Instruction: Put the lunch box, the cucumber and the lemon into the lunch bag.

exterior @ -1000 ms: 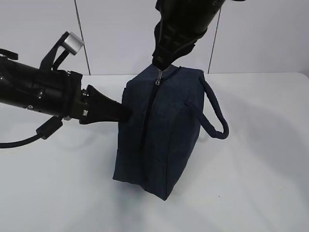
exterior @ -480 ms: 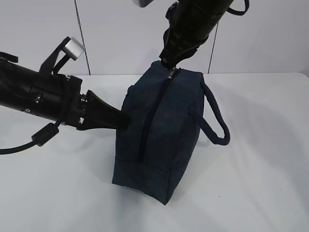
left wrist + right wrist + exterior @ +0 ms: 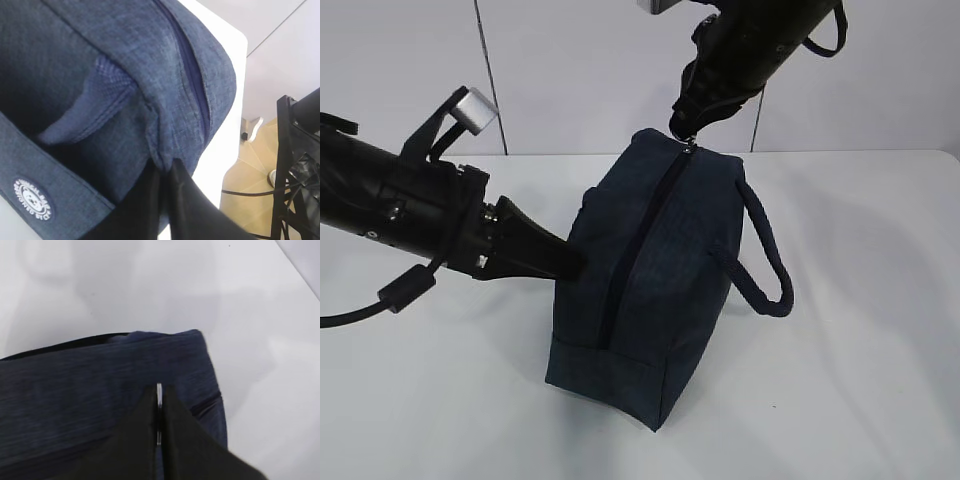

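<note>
The dark navy lunch bag (image 3: pixel 650 280) stands tilted on the white table, its zipper line (image 3: pixel 645 235) running up the top face and looking closed. My left gripper (image 3: pixel 578 262) is shut on a pinch of the bag's fabric at its left side; in the left wrist view the fabric (image 3: pixel 162 162) bunches between the black fingers. My right gripper (image 3: pixel 682 133) is shut on the metal ring pull (image 3: pixel 159 392) at the far top end of the bag (image 3: pixel 100 390). The lunch box, cucumber and lemon are out of view.
One looped strap handle hangs off the bag's right side. The white table (image 3: pixel 860 380) spreads around the bag, with a pale wall behind. The table's edge and a black stand (image 3: pixel 295 165) show at the right of the left wrist view.
My right gripper has moved right with the ring pull, from mid-top to the bag's far end. The bag tipped and shifted slightly left; the left gripper kept its hold.
</note>
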You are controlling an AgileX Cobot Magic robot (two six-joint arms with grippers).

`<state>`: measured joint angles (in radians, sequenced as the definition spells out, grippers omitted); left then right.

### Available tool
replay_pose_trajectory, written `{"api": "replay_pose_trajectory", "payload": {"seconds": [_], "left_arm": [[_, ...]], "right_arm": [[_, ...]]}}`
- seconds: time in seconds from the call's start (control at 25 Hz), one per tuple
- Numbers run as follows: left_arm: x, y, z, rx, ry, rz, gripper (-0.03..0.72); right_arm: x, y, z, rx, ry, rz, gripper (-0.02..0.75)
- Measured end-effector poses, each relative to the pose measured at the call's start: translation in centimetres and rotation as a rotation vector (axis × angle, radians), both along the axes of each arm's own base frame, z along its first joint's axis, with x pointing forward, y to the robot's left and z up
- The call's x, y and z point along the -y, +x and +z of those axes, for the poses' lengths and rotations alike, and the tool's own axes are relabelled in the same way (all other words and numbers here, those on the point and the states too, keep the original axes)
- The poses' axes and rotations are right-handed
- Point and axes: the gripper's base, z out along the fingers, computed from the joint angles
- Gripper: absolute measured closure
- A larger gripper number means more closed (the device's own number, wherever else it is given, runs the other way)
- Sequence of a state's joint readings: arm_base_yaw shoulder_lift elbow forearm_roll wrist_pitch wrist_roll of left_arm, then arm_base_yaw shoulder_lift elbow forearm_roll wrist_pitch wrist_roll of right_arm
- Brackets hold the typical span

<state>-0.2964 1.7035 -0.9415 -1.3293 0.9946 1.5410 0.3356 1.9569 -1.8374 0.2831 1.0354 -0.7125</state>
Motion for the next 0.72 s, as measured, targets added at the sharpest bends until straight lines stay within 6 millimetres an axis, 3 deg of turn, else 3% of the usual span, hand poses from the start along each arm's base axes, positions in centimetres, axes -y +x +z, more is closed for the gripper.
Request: {"api": "replay_pose_trajectory", "payload": {"seconds": [0.32,0.56,0.72], "left_arm": [[-0.1,-0.2,-0.1,0.000,0.015,-0.025,0.692],[-0.1,-0.3,-0.2,0.003,0.028,-0.036,0.692],[-0.1,-0.3,-0.3,0.004,0.032,-0.042,0.692]], "right_arm": [[3.3,2.8,-1.7,-0.031,0.187,-0.022,0.730],[5.9,5.2,-4.6,-0.073,0.373,-0.043,0.730],[7.4,6.8,-7.9,-0.113,0.478,-0.061,0.730]]}}
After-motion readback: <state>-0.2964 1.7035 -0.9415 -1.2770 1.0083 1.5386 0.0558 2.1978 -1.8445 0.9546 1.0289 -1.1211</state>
